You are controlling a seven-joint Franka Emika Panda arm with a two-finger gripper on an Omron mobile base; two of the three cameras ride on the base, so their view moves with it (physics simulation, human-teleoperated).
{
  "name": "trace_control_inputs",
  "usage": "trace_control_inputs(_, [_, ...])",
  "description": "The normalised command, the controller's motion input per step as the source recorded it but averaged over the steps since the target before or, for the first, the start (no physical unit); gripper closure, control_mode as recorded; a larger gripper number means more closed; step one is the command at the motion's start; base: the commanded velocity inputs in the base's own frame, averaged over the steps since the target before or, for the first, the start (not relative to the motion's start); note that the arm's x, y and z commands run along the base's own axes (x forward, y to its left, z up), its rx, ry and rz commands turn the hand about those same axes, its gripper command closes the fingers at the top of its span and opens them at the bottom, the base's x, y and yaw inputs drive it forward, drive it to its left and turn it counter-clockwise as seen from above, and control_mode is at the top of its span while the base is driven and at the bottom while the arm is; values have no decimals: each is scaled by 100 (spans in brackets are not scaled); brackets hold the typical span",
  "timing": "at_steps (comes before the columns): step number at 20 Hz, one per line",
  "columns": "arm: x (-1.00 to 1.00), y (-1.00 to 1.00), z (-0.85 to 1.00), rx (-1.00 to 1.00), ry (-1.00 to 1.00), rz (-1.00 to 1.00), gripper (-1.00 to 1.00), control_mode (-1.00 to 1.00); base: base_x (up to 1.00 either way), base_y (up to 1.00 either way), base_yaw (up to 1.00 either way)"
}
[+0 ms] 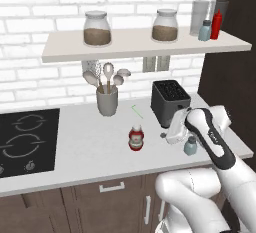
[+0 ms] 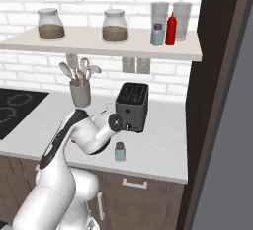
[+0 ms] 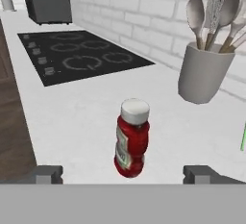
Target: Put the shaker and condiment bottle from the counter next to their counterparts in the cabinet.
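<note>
Condiment bottle [image 3: 131, 139], dark red w/ whitish cap and pale label, stands upright on the counter [image 1: 90, 147], roughly mid-depth, betw. the cooktop [image 1: 27, 142] and the toaster [image 1: 170, 102]. In the hand view it sits centred betw. the two finger tips [image 3: 48, 174], ahead of them, not touched. Pincer [image 3: 123, 176] is wide open, jaws spread well past the bottle's width, holding nothing.

Shaker [image 1: 190, 146], pale blue-grey w/ grey top, stands upright on the counter near its front edge, in front of the toaster and just beside the robot's wrist in the left base view; free of the arm in the right base view [image 2: 119, 152].

Up on the cabinet shelf [image 1: 145, 49], at the right end by the dark brown panel [image 2: 217, 76]: twin shaker [image 2: 157, 35] and bright red squeeze bottle [image 2: 171, 29] side by side, w/ two clear glasses [image 2: 160, 14] just behind. Further left on the shelf, two lidded jars [image 1: 97, 28] w/ brown contents, well apart.

Utensil crock [image 1: 107, 100] w/ spoons stands at the back of the counter near the brick wall. Small green stick [image 1: 137, 111] lies betw. crock and toaster.
</note>
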Motion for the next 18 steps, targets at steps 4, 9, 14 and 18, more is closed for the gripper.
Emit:
trace_control_inputs(4, [0, 2, -36, -8, 0, 0, -100, -100, 0, 0, 0])
trace_control_inputs(9, [21, 22, -69, -10, 0, 0, -100, -100, 0, 0, 0])
trace_control_inputs(14, [0, 40, -18, -2, 0, 0, -100, -100, 0, 0, 0])
trace_control_inputs(18, [0, 45, 0, 0, 0, 0, -100, -100, 0, 0, 0])
